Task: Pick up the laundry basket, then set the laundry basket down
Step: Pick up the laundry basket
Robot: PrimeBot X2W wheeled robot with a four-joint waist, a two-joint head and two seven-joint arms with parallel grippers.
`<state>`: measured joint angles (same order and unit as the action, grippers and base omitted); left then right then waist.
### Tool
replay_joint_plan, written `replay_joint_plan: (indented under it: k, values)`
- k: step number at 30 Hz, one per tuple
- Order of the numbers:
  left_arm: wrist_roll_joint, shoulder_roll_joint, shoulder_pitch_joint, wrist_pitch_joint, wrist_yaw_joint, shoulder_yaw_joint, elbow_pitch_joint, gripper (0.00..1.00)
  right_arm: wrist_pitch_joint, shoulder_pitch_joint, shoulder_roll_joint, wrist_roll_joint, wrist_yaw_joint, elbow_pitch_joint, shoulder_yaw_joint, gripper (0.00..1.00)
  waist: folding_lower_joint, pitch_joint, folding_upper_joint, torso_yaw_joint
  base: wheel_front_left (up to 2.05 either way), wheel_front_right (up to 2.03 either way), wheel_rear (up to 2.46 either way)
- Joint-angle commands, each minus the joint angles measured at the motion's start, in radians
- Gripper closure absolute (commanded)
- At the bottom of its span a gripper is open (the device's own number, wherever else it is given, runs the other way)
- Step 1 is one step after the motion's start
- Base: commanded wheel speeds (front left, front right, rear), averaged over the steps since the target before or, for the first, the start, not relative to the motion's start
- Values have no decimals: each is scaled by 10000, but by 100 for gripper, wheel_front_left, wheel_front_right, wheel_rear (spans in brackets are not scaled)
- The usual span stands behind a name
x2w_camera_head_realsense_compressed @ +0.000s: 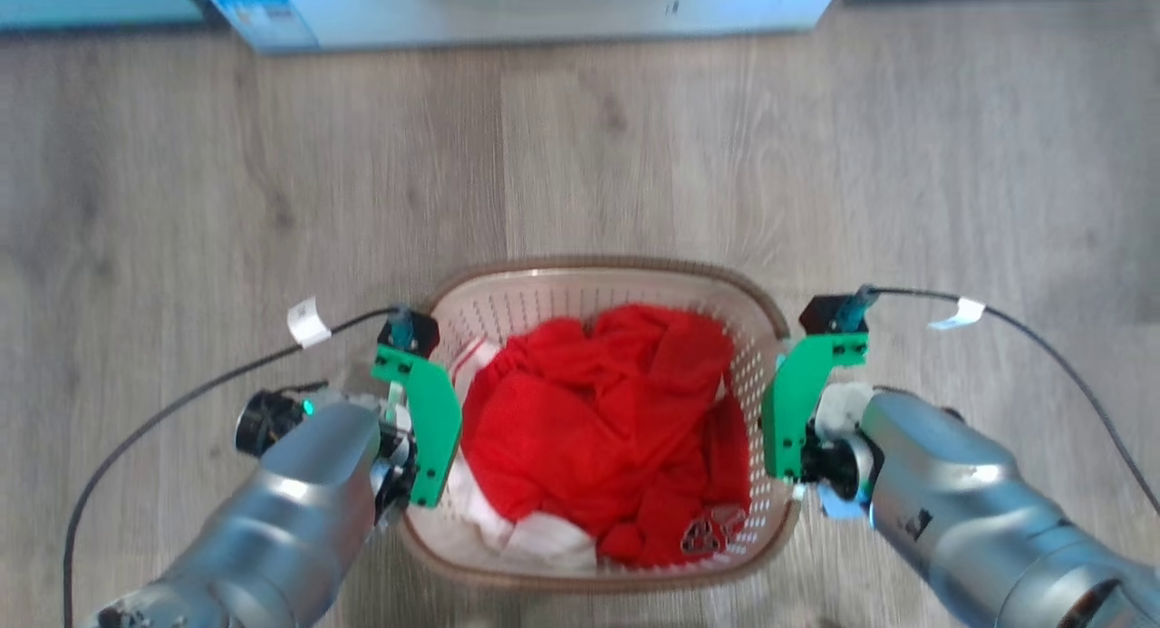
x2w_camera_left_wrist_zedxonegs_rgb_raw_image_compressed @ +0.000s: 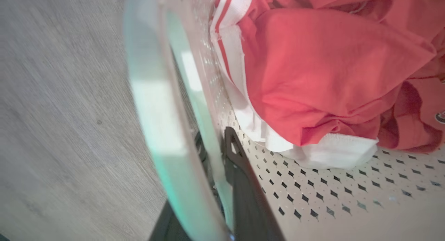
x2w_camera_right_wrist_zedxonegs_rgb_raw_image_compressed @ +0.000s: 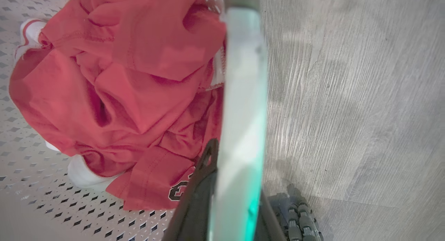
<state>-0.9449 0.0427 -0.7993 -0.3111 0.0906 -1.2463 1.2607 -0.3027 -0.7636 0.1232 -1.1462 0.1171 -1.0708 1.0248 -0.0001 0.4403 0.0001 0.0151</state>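
Red cloth (x2w_camera_head_realsense_compressed: 598, 420) filled most of the laundry basket (x2w_camera_head_realsense_compressed: 598, 284), heaped over some white fabric (x2w_camera_head_realsense_compressed: 535, 537) with red stripes. From where the head camera looked down, the basket sat low in the middle of the grey wood-grain floor (x2w_camera_head_realsense_compressed: 272, 202), and a pale appliance front (x2w_camera_head_realsense_compressed: 526, 12) stood well apart at twelve o'clock.

The left gripper (x2w_camera_left_wrist_zedxonegs_rgb_raw_image_compressed: 213, 140) met the basket at nine o'clock and the right gripper (x2w_camera_right_wrist_zedxonegs_rgb_raw_image_compressed: 233, 164) at three o'clock, each under a green bracket (x2w_camera_head_realsense_compressed: 426, 410) (the brackets hid the fingers from above).

The wrist cameras told more. On the left side, one dark finger (x2w_camera_left_wrist_zedxonegs_rgb_raw_image_compressed: 240, 185) lay against the inside of the perforated wall, the other was outside, and the rim ran up between them. They were nearly together and pinched on the rim. The right side mirrored it: one finger (x2w_camera_right_wrist_zedxonegs_rgb_raw_image_compressed: 198, 192) was inside beside the red cloth, its partner was outside, and the pale rim was nipped between them, jaws narrowly parted by the rim alone.

Whether the basket's base touched the floor or hung just clear of it, I could not tell.
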Motion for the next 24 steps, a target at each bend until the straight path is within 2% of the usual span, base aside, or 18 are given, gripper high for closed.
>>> replay_joint_plan:
  k: [1,16,24]
  values:
    - [68,76,149,-198,154,-107,-28,100,-101,108,-458,-132,136,327,168,100,1,-1128,-1,-108,0,0,0]
    - [-407,443,1457,-1011,392,-138,93,100,-517,1228,-725,-809,136,269,925,100,1,-3934,-1,-101,0,0,0]
    - [-615,657,1815,-1272,398,-146,-34,100,-387,1449,-728,-962,136,378,1341,100,1,-4567,-1,-32,0,0,0]
